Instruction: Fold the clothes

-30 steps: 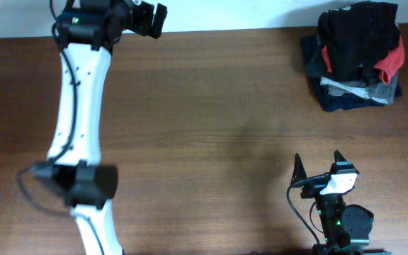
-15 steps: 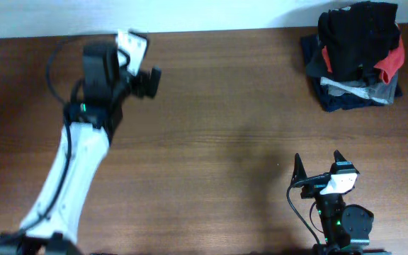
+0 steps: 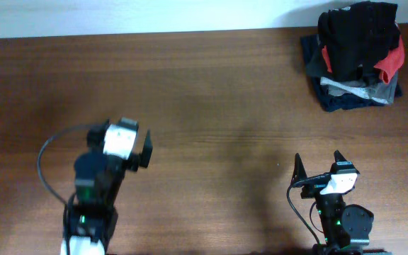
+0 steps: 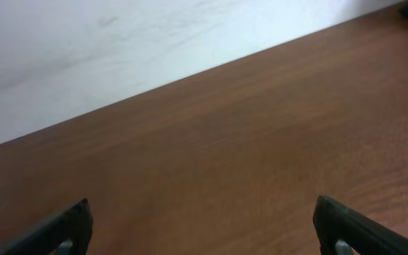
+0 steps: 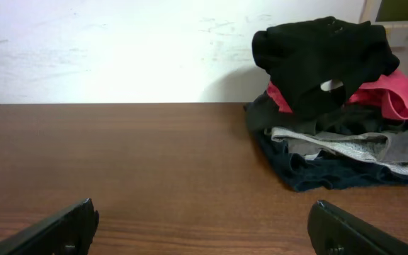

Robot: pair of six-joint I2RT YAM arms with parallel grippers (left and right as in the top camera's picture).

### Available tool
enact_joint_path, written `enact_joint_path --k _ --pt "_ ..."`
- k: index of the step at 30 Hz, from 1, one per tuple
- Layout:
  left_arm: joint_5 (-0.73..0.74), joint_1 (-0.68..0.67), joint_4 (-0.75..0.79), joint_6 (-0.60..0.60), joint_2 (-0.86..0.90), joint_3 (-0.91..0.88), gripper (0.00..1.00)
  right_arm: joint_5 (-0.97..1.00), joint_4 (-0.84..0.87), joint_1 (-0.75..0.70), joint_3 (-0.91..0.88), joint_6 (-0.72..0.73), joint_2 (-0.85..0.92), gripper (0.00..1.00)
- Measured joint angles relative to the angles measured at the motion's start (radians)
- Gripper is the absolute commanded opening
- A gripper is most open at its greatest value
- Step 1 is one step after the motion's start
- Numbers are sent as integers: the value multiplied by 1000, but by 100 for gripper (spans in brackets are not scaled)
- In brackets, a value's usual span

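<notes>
Table: brown wood, filling most of the overhead view, with a white wall along its far edge.
Pile: a stack of clothes at the far right corner of the table, well apart from both arms.
Black shirt: crumpled in a loose heap on top of the pile, unfolded, with a small pale spot on its front.
Red shirt: just under the black one, sticking out on the right side.
Grey garment: folded flat beneath the red one.
Navy garment: at the bottom, touching the table.
Left gripper: near the front left of the table, facing the far edge; fingers spread wide, nothing between them, only bare wood ahead.
Right gripper: near the front right, facing the pile; fingers spread wide and holding nothing, apart from the clothes.
</notes>
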Motion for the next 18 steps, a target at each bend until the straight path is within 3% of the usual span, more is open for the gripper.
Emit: enact_joint_path --k 9,18 --pt "46 102 -43 0 -390 -183 99 0 0 0 0 0 0 99" --pt "80 180 -58 -21 -629 -331 99 0 0 0 0 1 0 99"
